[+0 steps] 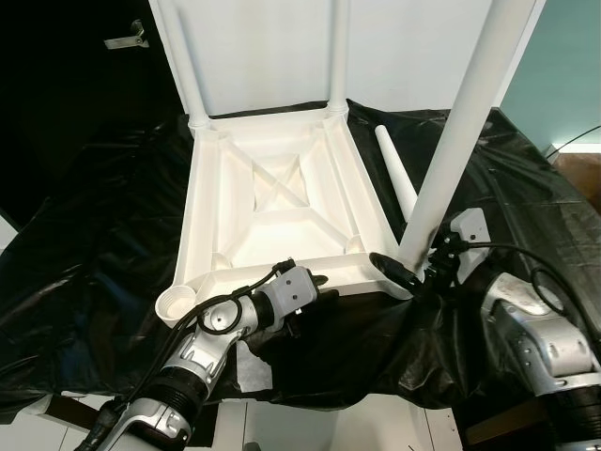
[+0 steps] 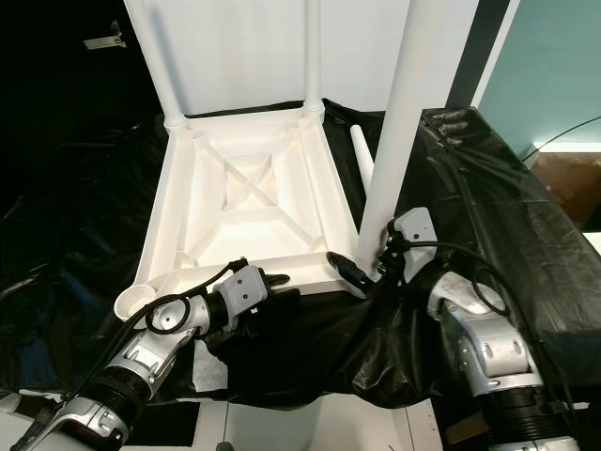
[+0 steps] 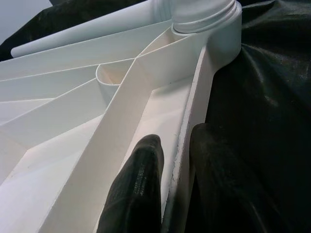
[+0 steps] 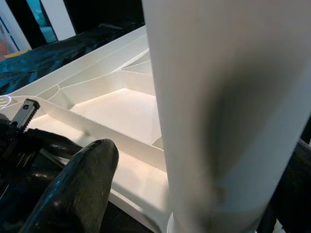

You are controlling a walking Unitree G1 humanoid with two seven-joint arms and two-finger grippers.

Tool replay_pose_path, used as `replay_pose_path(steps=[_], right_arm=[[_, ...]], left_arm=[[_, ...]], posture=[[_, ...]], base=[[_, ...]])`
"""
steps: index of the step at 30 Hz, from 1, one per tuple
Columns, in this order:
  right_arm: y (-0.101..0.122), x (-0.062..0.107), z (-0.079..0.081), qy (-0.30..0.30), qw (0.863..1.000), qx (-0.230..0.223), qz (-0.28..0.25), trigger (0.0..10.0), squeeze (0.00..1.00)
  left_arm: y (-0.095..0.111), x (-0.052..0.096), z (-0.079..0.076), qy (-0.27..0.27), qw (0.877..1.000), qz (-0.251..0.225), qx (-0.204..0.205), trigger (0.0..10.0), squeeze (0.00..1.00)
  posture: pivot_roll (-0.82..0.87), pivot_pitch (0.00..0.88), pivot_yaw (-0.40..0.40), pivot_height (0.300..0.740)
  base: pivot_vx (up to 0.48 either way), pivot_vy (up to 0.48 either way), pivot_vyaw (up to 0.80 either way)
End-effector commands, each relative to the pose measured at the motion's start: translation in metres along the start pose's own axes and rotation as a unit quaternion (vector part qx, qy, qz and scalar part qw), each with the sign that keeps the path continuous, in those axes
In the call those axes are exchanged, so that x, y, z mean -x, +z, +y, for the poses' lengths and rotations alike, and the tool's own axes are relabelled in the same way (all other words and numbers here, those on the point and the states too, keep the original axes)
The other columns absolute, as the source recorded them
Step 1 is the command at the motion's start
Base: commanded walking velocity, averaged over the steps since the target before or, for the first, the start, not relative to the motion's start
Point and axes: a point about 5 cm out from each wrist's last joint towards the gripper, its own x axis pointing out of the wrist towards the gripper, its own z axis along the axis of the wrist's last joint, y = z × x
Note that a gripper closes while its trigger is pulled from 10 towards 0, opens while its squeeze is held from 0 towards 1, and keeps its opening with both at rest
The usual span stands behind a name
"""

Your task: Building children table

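Am pinning upturned tabletop (image 1: 282, 202) on black sheet (image 1: 103, 282) w/ L gripper (image 1: 315, 285) clamping near rim so it's not sliding. R gripper (image 1: 408, 268) open around leg (image 1: 460, 132) upright in near corner socket, prob seating it. Spare leg (image 1: 394, 169) lying beside

- Black plastic sheet (image 1: 113, 235) drapes the work surface, wrinkled and glossy.
- White wall panel (image 1: 404, 47) behind.
- Teal wall (image 1: 563, 75) at right.
- Dark backdrop (image 1: 56, 94) at left.
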Motion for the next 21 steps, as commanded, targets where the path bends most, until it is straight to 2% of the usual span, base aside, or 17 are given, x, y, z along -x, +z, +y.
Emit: replay_pose_path(steps=[1,10,12,13,14,15,21], right_arm=[[-0.005,0.0,0.001,0.018,1.0,-0.011,0.011,10.0,0.0],[-0.015,0.002,0.0,0.017,0.999,-0.027,0.024,10.0,0.0],[-0.027,0.002,0.005,0.004,0.999,-0.042,0.032,10.0,0.0],[-0.033,0.003,0.008,0.0,0.998,-0.049,0.034,4.0,0.0],[-0.033,0.003,0.008,0.0,0.998,-0.049,0.034,4.0,0.0],[-0.037,0.003,0.012,-0.003,0.998,-0.052,0.035,0.0,0.0],[-0.041,0.004,0.016,-0.014,0.998,-0.06,0.03,0.0,0.0]], left_arm=[[-0.019,-0.001,-0.023,-0.059,0.997,0.044,0.018,10.0,0.0],[-0.019,-0.001,-0.023,-0.059,0.997,0.044,0.018,10.0,0.0],[-0.02,-0.001,-0.024,-0.059,0.997,0.045,0.019,10.0,0.0],[-0.02,0.0,-0.024,-0.059,0.997,0.045,0.02,10.0,0.0],[-0.02,0.0,-0.024,-0.059,0.997,0.045,0.02,10.0,0.0],[-0.02,0.0,-0.024,-0.059,0.997,0.045,0.02,10.0,0.0],[-0.021,0.001,-0.022,-0.058,0.997,0.047,0.018,10.0,0.0]], posture=[[-0.05,0.02,0.008,0.74],[-0.05,0.021,0.007,0.74],[-0.05,0.024,0.005,0.74],[-0.05,0.026,0.007,0.74],[-0.05,0.026,0.007,0.74],[-0.05,0.027,0.007,0.74],[-0.05,0.018,0.007,0.74]], base=[[0.0,0.0,0.0],[0.0,0.0,0.0],[0.0,0.0,0.0],[0.0,0.0,0.0],[0.0,0.0,0.0],[0.0,0.0,0.0],[0.0,0.0,0.0]])
